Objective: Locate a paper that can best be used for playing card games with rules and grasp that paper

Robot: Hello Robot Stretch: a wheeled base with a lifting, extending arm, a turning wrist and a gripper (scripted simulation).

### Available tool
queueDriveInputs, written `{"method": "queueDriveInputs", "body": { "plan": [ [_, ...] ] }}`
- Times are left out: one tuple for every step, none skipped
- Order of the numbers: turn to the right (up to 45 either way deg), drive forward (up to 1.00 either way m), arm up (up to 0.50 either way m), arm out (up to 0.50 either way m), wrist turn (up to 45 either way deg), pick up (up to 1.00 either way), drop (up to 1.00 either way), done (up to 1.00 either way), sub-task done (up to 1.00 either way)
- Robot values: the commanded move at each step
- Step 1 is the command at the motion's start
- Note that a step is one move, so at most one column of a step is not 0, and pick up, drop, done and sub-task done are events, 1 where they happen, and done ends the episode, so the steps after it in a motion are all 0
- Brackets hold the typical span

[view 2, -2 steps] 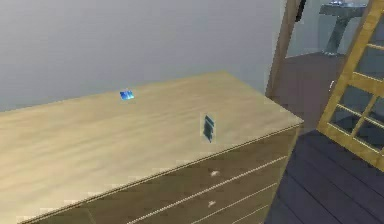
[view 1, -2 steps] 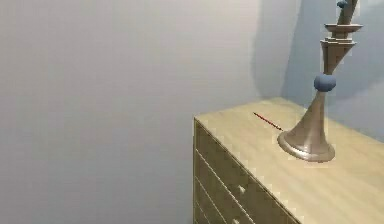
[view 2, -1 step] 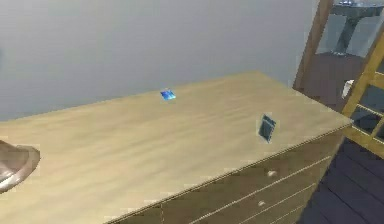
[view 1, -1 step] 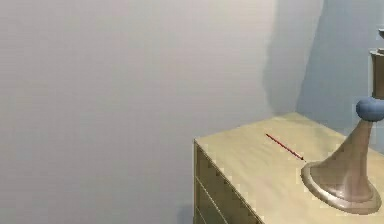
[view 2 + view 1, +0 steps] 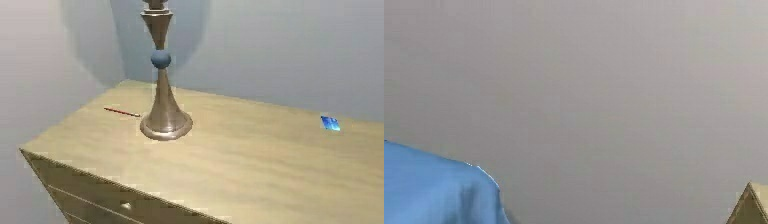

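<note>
A small flat blue item (image 5: 330, 124) lies near the far right of a light wooden dresser top (image 5: 240, 165) in the arm side view; it is too small to tell whether it is a paper or a card. A thin red pencil-like stick (image 5: 122, 112) lies on the dresser top's left part, beside a tall metal lamp base.
The metal lamp base (image 5: 165, 100) with a blue ball on its stem stands left of the dresser top's middle. Drawer fronts (image 5: 100, 195) face the bottom edge. In the forward view a grey wall (image 5: 584, 90) is close ahead, a blue rounded object (image 5: 434, 190) at lower left, a tan corner (image 5: 752, 205) at lower right.
</note>
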Motion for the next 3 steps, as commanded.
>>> {"method": "queueDriveInputs", "body": {
  "plan": [
    [-45.0,0.0,0.0,0.0,0.0,0.0,0.0,0.0,0.0],
    [-30.0,0.0,0.0,0.0,0.0,0.0,0.0,0.0,0.0],
    [0.0,0.2,0.0,0.0,0.0,0.0,0.0,0.0,0.0]
  ]
}}
